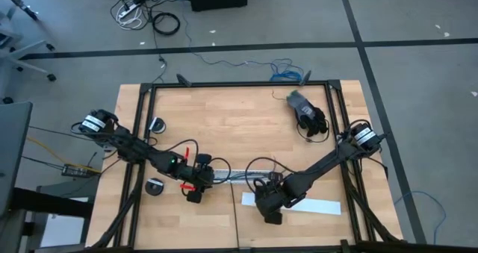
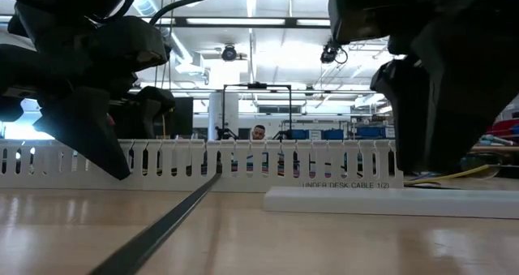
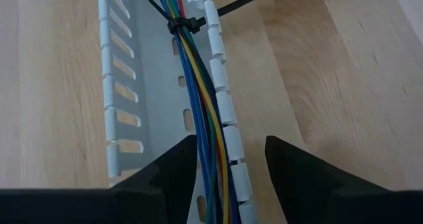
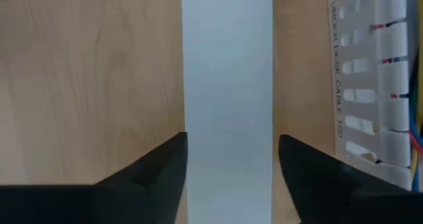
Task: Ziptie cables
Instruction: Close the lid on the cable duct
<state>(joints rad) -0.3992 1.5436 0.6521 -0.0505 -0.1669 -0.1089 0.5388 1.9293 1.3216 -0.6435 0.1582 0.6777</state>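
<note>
The cables, a bundle of blue, yellow, green and red wires, lie along the white slotted channel at the table's near middle. The black ziptie is looped around them. Its tail lies across the table toward the near edge. My left gripper is open over the channel. One finger is inside it and one outside, and the cables and one channel wall lie between them. My right gripper is open and straddles a flat white cover strip. My left gripper has one finger right beside the cables; I cannot tell whether it touches them. The other finger stands clear of the channel wall. My right gripper's fingers stand at the cover strip's two long edges; I cannot tell whether they touch.
The white cover strip lies near the front edge, right of centre, and the slotted channel is labelled in the low view. A dark bundle sits at the far right. Two round objects lie at the left. Black frame rails border the table.
</note>
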